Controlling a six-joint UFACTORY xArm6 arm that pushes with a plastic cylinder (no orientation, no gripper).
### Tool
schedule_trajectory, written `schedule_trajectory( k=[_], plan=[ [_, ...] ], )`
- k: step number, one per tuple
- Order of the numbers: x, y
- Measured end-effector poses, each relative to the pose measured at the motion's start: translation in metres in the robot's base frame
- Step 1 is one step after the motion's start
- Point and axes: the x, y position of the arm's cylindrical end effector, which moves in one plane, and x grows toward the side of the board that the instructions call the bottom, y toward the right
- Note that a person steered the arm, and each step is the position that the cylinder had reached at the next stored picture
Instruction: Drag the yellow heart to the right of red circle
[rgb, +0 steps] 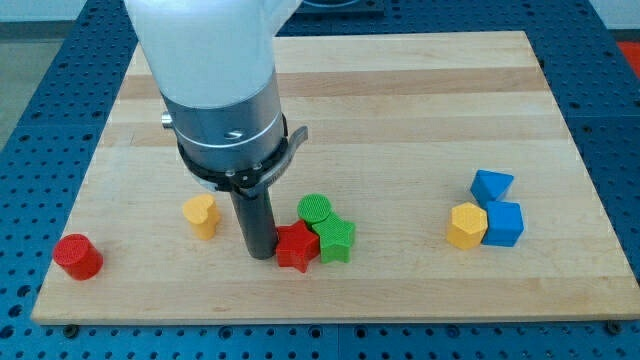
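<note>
The yellow heart (201, 215) lies on the wooden board (400, 100) at the lower left. The red circle (78, 257), a short cylinder, sits near the board's bottom-left corner, to the left of and below the heart. My tip (259, 253) is at the end of the dark rod, to the right of the yellow heart and slightly lower, a small gap apart. It stands right beside the left edge of a red star (296, 246).
A green circle (315, 210) and a green star (336, 240) crowd against the red star. At the right stand a yellow hexagon (466, 225), a blue cube (503, 224) and a blue block (491, 185), clustered together. The arm's grey body hides the board's upper left.
</note>
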Motion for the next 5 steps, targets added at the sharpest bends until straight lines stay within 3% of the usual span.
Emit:
schedule_trajectory(
  k=[1,2,5],
  plan=[
    [-0.018,0.0],
    [-0.065,-0.012],
    [-0.031,-0.1]
  ],
)
